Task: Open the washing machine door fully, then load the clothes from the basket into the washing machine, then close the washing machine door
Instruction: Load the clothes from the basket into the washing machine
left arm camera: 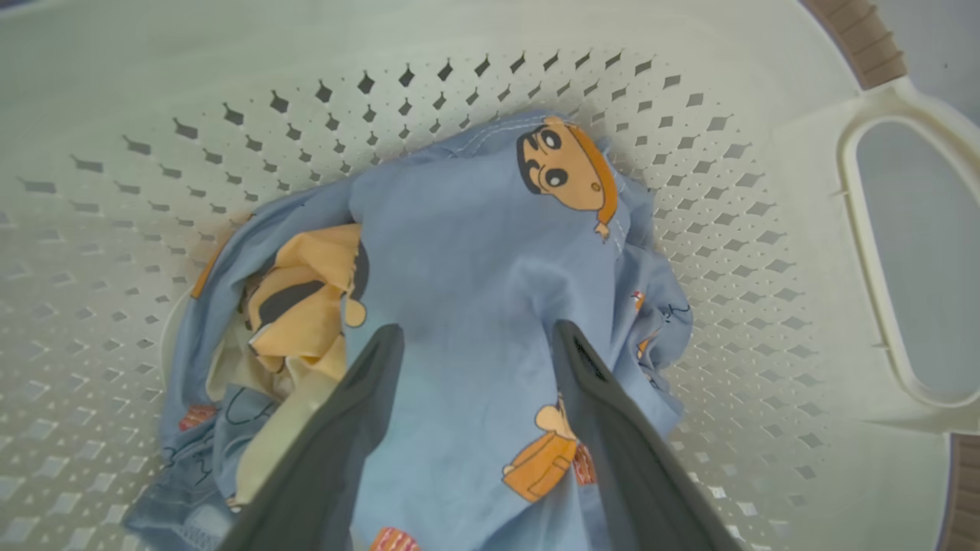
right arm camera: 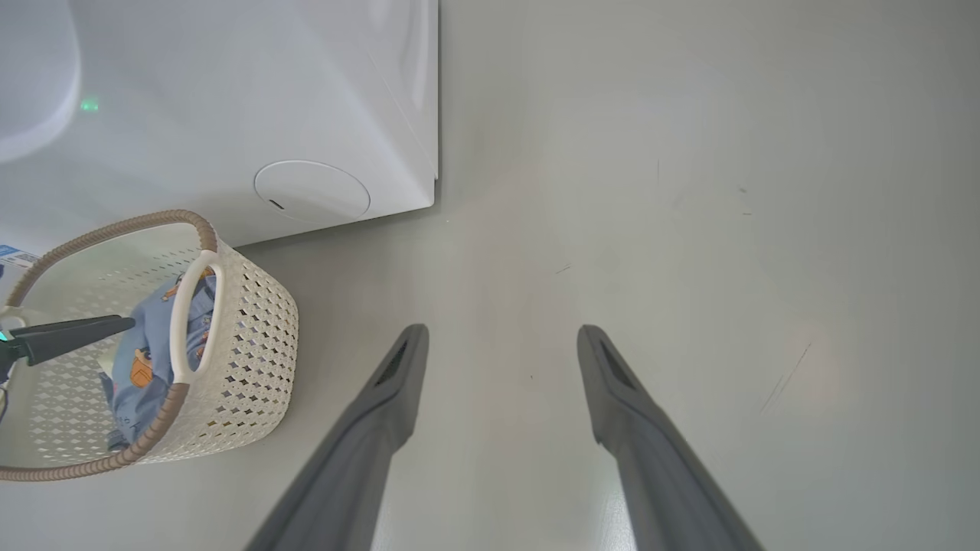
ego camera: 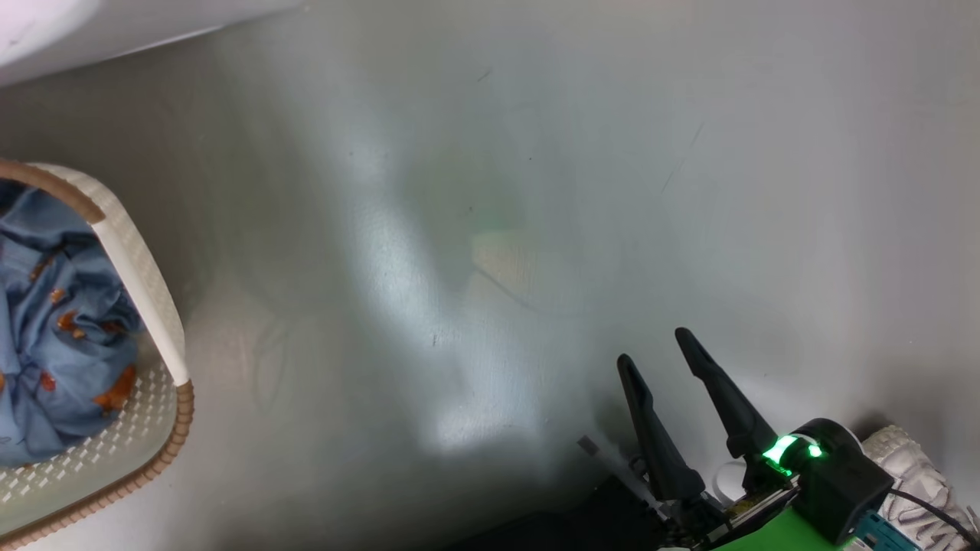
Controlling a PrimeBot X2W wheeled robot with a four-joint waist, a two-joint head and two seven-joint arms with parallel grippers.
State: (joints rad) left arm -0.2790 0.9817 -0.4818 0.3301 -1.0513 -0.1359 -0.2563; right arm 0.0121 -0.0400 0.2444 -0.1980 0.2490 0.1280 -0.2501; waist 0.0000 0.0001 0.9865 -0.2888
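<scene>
Hanging over clothes (left arm camera: pixel 475 283) in the basket (left arm camera: pixel 230 115), left hand (left arm camera: pixel 476 333) released, right hand (right arm camera: pixel 501 333) released

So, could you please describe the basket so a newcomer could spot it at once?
Find the big white washing machine; on the grey floor close to its base stands the basket. Unlike the smooth machine, it is perforated cream plastic with a brown woven-look rim.

A smooth, pale grey floor (ego camera: pixel 536 115) is laid out wide. A soft band of reflected light (ego camera: pixel 398 252) is cast across it, brightest in a patch (ego camera: pixel 471 432) toward the floor's near edge. Thin dark scuffs (ego camera: pixel 684 164) are scattered over it.
</scene>
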